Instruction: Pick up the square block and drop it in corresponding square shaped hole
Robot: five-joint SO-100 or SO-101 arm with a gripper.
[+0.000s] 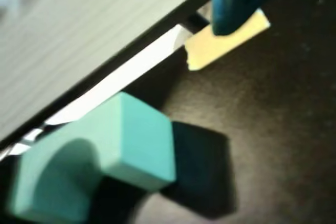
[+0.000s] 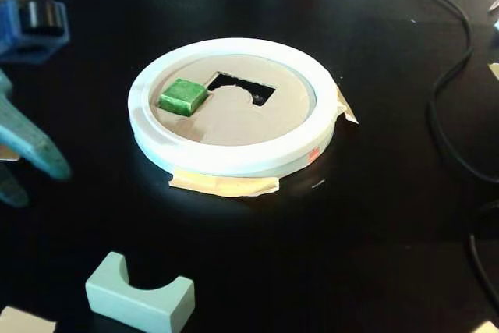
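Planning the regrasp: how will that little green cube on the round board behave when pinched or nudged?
The green cube looks rigid with flat faces, so it should slide rather than roll. Its glossy faces may be slippery, so a pinch could slip. It sits by the white ring rim, which may crowd one finger.

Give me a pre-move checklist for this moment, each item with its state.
1. gripper empty: ok, nothing between its fingers.
2. square block located: ok, on the left part of the round board in the fixed view.
3. Block dropped fully into the square shaped hole: cannot tell; it stands proud of the board and hides what is under it.
4. arched cut-out empty: ok.
5. mint arch block clear of the board: ok.
6. Wrist view shows the square block: not ok.
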